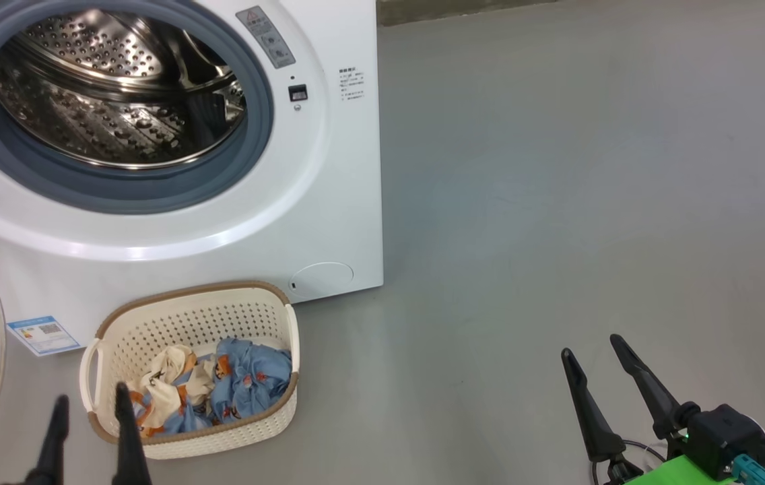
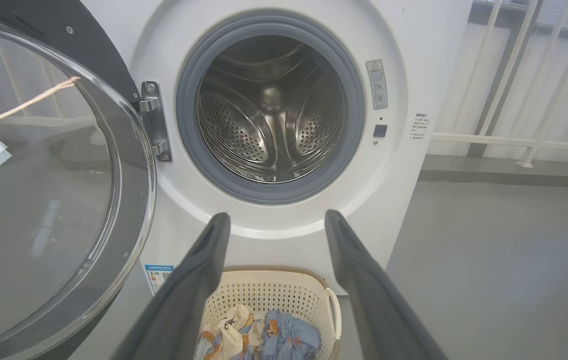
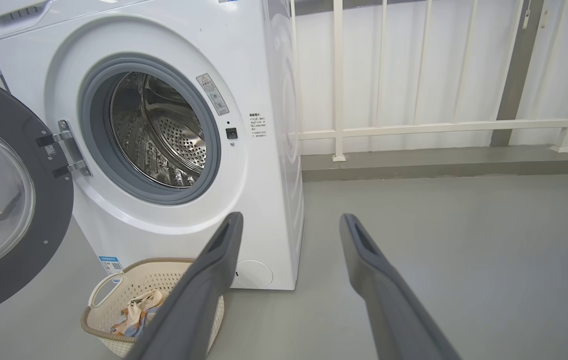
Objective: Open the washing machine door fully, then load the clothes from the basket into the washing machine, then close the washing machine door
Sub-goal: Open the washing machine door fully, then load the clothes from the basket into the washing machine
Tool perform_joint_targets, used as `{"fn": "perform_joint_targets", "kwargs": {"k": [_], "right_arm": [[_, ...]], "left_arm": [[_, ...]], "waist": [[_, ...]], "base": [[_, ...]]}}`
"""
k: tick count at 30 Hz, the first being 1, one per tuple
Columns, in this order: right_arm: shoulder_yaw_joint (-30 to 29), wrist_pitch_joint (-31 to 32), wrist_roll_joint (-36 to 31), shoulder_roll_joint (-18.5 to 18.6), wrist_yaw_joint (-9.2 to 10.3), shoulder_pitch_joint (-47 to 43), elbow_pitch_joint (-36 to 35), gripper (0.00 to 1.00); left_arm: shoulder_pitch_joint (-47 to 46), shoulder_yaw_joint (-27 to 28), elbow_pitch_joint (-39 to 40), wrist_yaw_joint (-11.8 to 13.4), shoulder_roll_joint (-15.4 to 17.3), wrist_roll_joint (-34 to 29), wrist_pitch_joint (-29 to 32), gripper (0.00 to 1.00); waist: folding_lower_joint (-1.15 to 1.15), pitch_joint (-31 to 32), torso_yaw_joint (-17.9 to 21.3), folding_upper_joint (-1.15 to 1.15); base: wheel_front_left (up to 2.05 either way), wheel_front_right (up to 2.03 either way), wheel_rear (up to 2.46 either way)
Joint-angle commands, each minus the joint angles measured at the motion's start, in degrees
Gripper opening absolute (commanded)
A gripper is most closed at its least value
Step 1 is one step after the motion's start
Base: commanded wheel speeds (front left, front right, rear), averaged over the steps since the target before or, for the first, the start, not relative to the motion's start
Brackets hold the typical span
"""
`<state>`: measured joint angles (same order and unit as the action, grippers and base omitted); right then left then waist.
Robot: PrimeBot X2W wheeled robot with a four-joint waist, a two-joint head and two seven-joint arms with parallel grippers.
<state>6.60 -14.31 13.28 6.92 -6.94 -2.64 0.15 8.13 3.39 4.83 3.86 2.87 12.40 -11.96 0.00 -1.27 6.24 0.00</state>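
- We worked on a bare grey floor [image 1: 557, 202], with a white railing [image 3: 414, 127] off to the machine's side.
- The clothes [image 1: 221, 384], one light blue soft garment with orange figures and one cream with coloured trim, lay crumpled together at the bottom of the small cream perforated plastic basket [image 1: 194, 293] with its brown woven-look rim.
- The basket sat on the floor just in front of the big white front-loading washing machine [image 1: 328, 168], below its steel perforated drum [image 1: 113, 87].
- Our left gripper [image 1: 89, 397] hung over the basket's near left corner, its two dark fingers spread and holding nothing.
- We judged loading to be the step in hand: move inward past the rim, go down on the heap's highest fold, and pinch deep so that the cloth would not slip.
- The garments overlapped, so one lift might drag both; we would raise it clear of the rim before carrying it to the drum.
- The large round glossy black washing machine door [image 2: 39, 175] stood wide open at the left, near that arm, so a swing could knock it.
- Our right gripper [image 1: 591, 345] was spread and empty too, well apart from the basket over bare floor.
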Motion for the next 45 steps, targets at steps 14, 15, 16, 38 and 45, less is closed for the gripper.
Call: {"fn": "perform_joint_targets", "kwargs": {"k": [14, 15, 16, 38, 45], "right_arm": [[0.09, -0.69, -0.23, -0.63, -0.55, -1.15, -2.4, 1.0], [0.07, -0.69, -0.24, -0.66, -0.55, -1.18, -2.38, 1.0], [0.05, -0.69, -0.25, -0.69, -0.55, -1.22, -2.37, 1.0], [-0.6, -0.69, -0.25, -0.82, -0.55, -1.51, -1.69, 1.0], [-0.56, -0.69, -0.25, -0.88, -0.55, -1.64, -1.5, 1.0]], "left_arm": [[2.64, -1.86, -1.12, 0.76, 0.78, -0.55, -0.55, 1.0], [2.69, -1.87, -1.28, 1.0, 0.78, -0.68, -0.51, 1.0], [2.73, -1.93, -1.34, 1.18, 0.79, -0.81, -0.49, 1.0], [2.74, -2.88, -2.43, 2.0, 1.08, -0.59, -1.01, 1.0], [2.63, -2.87, -2.45, 2.12, 1.55, -0.39, -1.14, 1.0]], "waist": [[0.0, 0.56, -2.43, 0.0], [0.0, 0.61, -2.51, 0.0], [0.0, 0.66, -2.58, 0.0], [0.0, 0.96, -4.05, 0.0], [0.0, 0.97, -4.34, 0.0]], "base": [[0.0, 0.0, 0.0], [0.0, 0.0, 0.0], [0.0, 0.0, 0.0], [0.0, 0.0, 0.0], [0.0, 0.0, 0.0]]}}
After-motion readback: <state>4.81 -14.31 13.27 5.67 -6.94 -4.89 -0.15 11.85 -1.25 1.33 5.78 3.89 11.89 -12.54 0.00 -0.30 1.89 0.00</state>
